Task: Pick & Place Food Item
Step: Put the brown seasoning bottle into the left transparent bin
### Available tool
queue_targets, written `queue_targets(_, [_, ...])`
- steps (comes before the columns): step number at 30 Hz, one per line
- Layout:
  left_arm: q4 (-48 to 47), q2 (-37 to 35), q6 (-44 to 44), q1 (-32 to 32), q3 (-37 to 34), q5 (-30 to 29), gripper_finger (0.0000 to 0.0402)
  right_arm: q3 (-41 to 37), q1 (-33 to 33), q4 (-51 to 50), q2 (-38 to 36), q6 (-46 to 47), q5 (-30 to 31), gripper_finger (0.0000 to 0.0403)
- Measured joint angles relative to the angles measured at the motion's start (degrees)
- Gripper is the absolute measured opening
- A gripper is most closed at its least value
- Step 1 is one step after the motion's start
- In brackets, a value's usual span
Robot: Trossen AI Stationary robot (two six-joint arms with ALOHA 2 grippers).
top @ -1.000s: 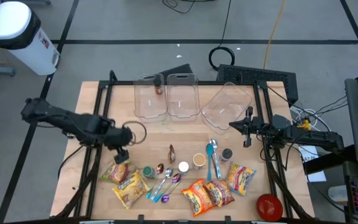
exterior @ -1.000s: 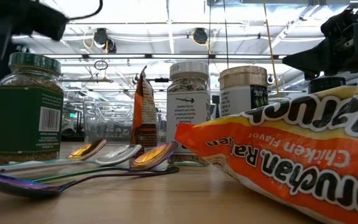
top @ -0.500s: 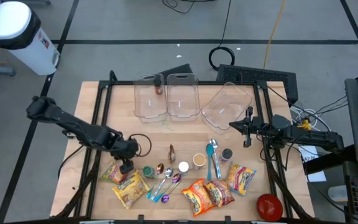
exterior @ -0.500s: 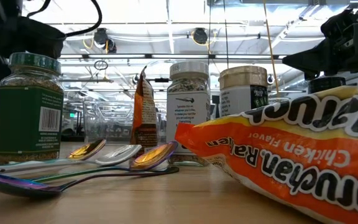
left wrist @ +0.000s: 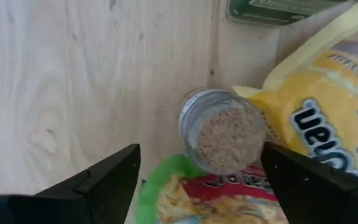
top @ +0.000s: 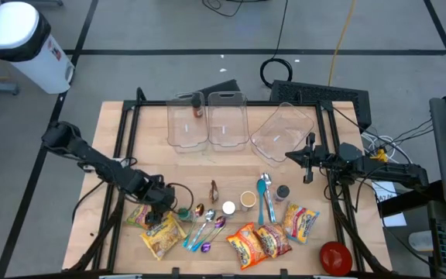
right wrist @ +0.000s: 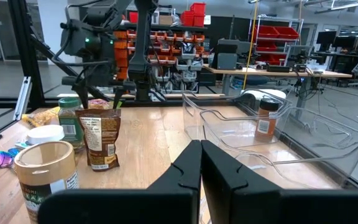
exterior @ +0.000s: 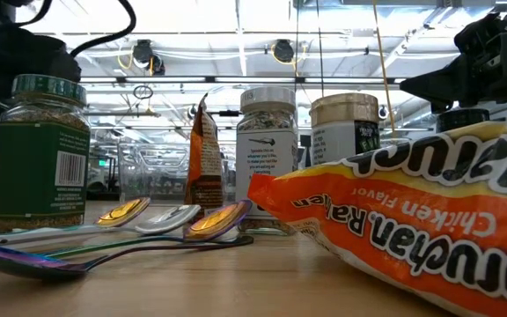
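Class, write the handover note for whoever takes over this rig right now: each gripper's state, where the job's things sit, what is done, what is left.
Left gripper: open, directly above a small clear jar of tan granules, fingers either side, not gripping.
Right gripper: shut, empty, waiting at the table's right side near the bins.
Things: the jar stands at the front left among the yellow noodle packets, beside the green-label spice jar. Three clear bins stand at the back; the left one holds a small bottle.
Done: approach only.
Left: close on the jar, lift, and probably place it in a bin.
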Motion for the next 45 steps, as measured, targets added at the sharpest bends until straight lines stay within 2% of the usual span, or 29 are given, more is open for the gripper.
queue_targets(7, [1.3, 0.6, 1.1, -0.1, 0.0, -3.3, 0.0335, 0.0, 0.0, 0.0, 0.0, 0.0, 0.0, 0.0])
queue_targets(14, [2.2, 0.6, 1.9, -0.1, 0.0, -3.6, 0.033, 0.0, 0.0, 0.0, 0.0, 0.0, 0.0, 0.0])
queue_targets(17, [2.2, 0.6, 2.3, -0.1, 0.0, -2.9, 0.0303, 0.0, 0.0, 0.0, 0.0, 0.0, 0.0, 0.0])
queue_targets(25, [2.2, 0.6, 1.8, -0.1, 0.0, -1.0, 0.0196, 0.0, 0.0, 0.0, 0.0, 0.0, 0.0, 0.0])
queue_targets(29, [2.4, 0.6, 1.9, -0.1, 0.1, -1.2, 0.0172, 0.0, 0.0, 0.0, 0.0, 0.0, 0.0, 0.0])
queue_targets(32, [2.6, 0.6, 0.1, -0.1, 0.1, -1.5, 0.0182, 0.0, 0.0, 0.0, 0.0, 0.0, 0.0, 0.0])
queue_targets(40, [3.1, 0.6, -1.1, -0.1, 0.1, -1.5, 0.026, 0.0, 0.0, 0.0, 0.0, 0.0, 0.0, 0.0])
queue_targets(45, [3.1, 0.6, 0.0, -0.1, 0.1, -2.0, 0.028, 0.0, 0.0, 0.0, 0.0, 0.0, 0.0, 0.0])
